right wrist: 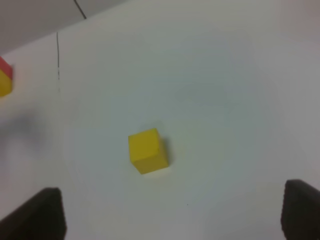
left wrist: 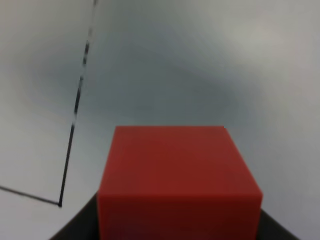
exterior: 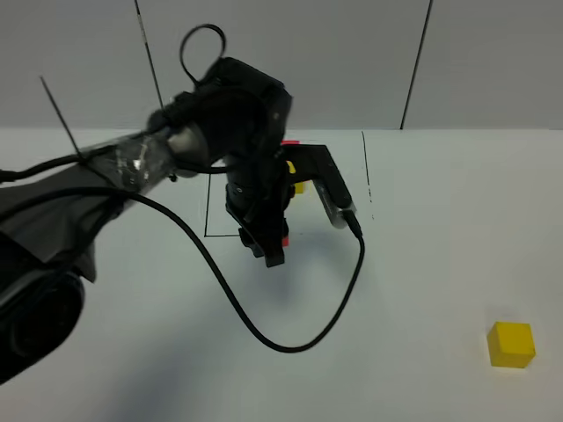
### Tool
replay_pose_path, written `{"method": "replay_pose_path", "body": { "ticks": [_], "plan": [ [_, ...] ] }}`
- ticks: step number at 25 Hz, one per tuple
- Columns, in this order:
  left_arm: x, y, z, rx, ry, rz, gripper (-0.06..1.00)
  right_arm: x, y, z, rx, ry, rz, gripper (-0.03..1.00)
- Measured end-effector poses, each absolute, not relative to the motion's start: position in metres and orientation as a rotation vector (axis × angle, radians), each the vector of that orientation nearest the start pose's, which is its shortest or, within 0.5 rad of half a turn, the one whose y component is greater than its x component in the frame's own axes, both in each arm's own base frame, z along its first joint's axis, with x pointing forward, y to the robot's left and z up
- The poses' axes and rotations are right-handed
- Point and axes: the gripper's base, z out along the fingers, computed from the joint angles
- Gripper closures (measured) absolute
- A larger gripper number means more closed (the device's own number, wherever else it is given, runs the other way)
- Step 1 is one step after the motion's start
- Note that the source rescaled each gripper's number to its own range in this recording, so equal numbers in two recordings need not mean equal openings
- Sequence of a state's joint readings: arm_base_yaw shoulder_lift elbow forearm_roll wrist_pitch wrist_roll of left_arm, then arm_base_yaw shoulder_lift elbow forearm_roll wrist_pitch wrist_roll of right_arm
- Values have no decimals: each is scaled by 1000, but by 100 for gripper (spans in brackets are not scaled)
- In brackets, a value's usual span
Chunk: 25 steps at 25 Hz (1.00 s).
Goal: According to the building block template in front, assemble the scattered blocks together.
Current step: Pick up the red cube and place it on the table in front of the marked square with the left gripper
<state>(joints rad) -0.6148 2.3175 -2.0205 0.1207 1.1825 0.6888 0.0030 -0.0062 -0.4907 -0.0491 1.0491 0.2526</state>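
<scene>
My left gripper is shut on the red cube, holding it well above the table at the near line of the black drawn frame. In the left wrist view the red cube fills the lower middle, with dark fingers at its sides. The template sits inside the frame, mostly hidden behind the left arm; only bits of red and yellow show. The yellow cube lies alone at the near right. My right gripper is open and empty, with the yellow cube ahead of it.
A black cable loops from the left arm across the table in front of the frame. Part of the template shows at the edge of the right wrist view, beyond a thin black line.
</scene>
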Motion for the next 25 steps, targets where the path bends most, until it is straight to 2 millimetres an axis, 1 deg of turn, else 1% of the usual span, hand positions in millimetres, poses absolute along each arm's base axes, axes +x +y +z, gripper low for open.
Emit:
{"method": "replay_pose_path", "body": {
  "ticks": [3, 5, 8, 11, 16, 22, 25],
  "plan": [
    [398, -291, 171, 1964, 2235, 213, 94, -4, -4, 276, 255, 2020, 102, 24],
    [395, -298, 161, 2042, 2190, 217, 94, -4, -4, 276, 255, 2020, 102, 24],
    [391, -305, 146, 2130, 2149, 218, 94, -4, -4, 276, 255, 2020, 102, 24],
    [388, -308, 135, 2175, 2139, 209, 94, -4, -4, 276, 255, 2020, 102, 24],
    [384, -313, 130, 2181, 2146, 137, 94, -4, -4, 276, 255, 2020, 102, 24],
    [382, -316, 127, 2187, 2140, 126, 94, -4, -4, 276, 255, 2020, 102, 24],
    [383, -317, 122, 2188, 2136, 127, 94, -4, -4, 276, 255, 2020, 102, 24]
  ]
}}
